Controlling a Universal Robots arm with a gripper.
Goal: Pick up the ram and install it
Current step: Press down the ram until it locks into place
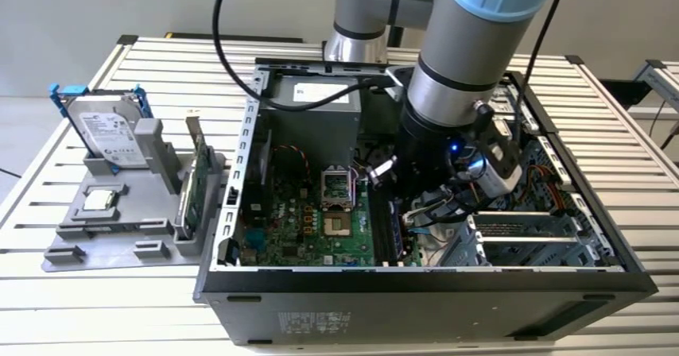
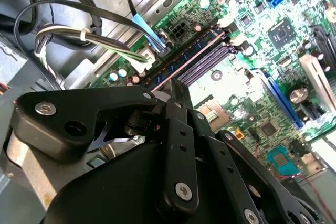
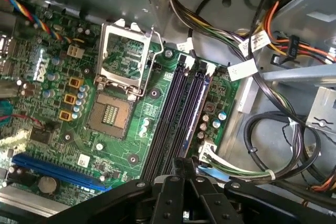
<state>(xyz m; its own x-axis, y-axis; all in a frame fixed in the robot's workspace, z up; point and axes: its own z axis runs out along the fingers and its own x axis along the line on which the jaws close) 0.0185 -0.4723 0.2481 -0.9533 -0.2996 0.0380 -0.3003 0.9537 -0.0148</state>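
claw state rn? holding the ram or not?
Claw: down inside the PC case, at the end of the memory slots. Open or closed: cannot be told. No ram seen in its grip.

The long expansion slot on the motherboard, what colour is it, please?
Blue, clearest in the first wrist view: expansion slot.

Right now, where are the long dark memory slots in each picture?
Exterior view: the memory slots lie inside the case, at the green board's edge on the exterior view's right.
Second wrist view: they run away from the hand.
First wrist view: they sit beside the open socket.
Shared landmark: the black hand, close by the slots.
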